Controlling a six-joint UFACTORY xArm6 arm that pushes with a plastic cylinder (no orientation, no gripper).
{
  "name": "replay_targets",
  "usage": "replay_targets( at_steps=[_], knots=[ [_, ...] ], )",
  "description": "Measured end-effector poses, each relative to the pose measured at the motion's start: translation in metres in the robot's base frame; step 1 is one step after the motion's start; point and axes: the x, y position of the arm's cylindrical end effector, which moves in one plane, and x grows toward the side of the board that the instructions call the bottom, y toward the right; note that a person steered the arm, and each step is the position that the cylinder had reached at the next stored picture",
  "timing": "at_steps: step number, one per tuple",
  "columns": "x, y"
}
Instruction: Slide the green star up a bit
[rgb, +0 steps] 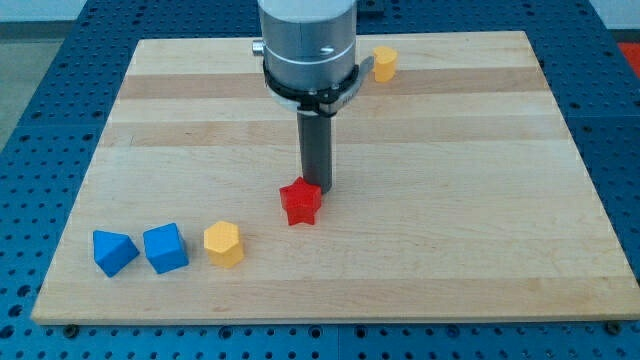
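No green star shows in the camera view; the arm's body hides part of the board near the view's top. My tip (318, 188) stands at the upper right edge of a red star (300, 203), touching it or very nearly, near the middle of the board.
A yellow hexagon (223, 243), a blue cube (165, 248) and a blue wedge-like block (114, 251) sit in a row at the view's bottom left. A small yellow block (384, 63) sits near the view's top, right of the arm. The wooden board (480, 200) lies on a blue perforated table.
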Motion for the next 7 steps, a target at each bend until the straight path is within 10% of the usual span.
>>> replay_targets(
  at_steps=[7],
  knots=[
    [0.009, -0.023]
  ],
)
